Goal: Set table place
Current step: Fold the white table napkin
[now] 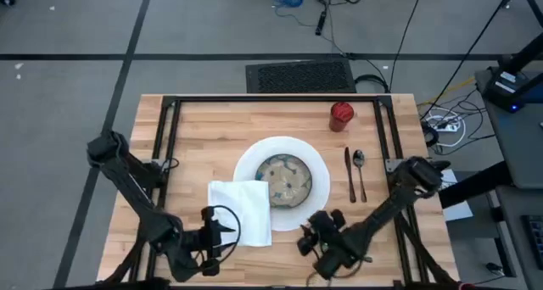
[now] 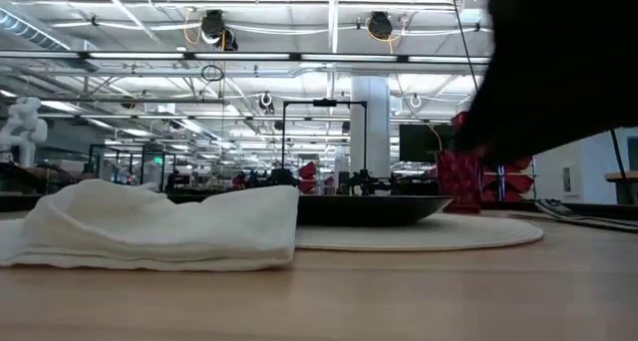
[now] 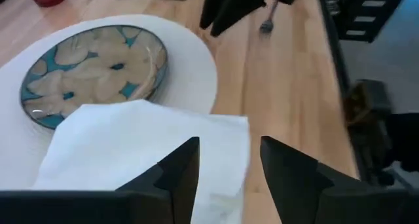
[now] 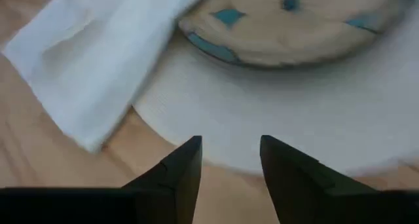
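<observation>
A: Layout on the bench (image 1: 204, 120)?
B: Placemat (image 1: 316, 158) centred, dish (image 1: 284, 180) on it, napkin (image 1: 242, 209) overlapping its near-left edge, cup (image 1: 341, 114) far right.
A: Pincers?
B: Left pincer (image 1: 227, 228) and right pincer (image 1: 304, 237), near edge, both spread, holding nothing.

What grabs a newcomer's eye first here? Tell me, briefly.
The large white placemat at the table's middle, with a speckled dish on it. A white cloth napkin overlaps the placemat's edge on the left arm's side. Both grippers hover at the near edge, left gripper by the napkin, right gripper by the placemat, fingers open; a red cup stands at the far side.
</observation>
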Tool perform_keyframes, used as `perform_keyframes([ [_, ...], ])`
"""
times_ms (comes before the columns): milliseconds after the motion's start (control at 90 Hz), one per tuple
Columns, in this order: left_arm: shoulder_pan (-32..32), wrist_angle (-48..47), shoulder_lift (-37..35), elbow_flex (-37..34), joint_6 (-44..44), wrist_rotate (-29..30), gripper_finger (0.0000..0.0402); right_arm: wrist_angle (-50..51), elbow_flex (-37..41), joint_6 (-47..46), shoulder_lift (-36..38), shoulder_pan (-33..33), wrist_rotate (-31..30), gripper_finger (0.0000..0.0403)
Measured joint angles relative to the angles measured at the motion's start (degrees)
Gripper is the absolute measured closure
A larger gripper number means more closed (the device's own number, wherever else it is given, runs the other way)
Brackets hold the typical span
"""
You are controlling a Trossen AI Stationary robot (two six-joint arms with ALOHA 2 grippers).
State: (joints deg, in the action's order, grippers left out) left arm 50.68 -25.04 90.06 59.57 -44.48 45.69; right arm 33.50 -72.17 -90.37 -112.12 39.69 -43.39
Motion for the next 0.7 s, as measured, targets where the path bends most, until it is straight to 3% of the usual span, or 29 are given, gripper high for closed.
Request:
perform_keyframes([
  [122, -2.85, 0.17, 2.56, 0.02, -3.54, 4.14, 0.0253, -11.6, 0.97, 12.04, 0.0, -3.4, 0.07, 0.0261],
  [300, -8.47, 0.55, 8.78, 0.02, -11.0, 2.98, 0.0253, -19.46, 0.99, 22.71, 0.0, -6.18, -0.16, 0.0261],
  [500, -12.19, 0.2, 14.36, 0.02, -10.71, -9.29, 0.0253, -20.01, 0.99, 25.08, 0.0, -6.79, 0.13, 0.0261],
  [700, -12.56, -4.27, 14.12, 0.02, -13.69, -20.09, 0.0253, -19.95, 0.99, 25.53, 0.0, -6.64, 0.53, 0.0261],
])
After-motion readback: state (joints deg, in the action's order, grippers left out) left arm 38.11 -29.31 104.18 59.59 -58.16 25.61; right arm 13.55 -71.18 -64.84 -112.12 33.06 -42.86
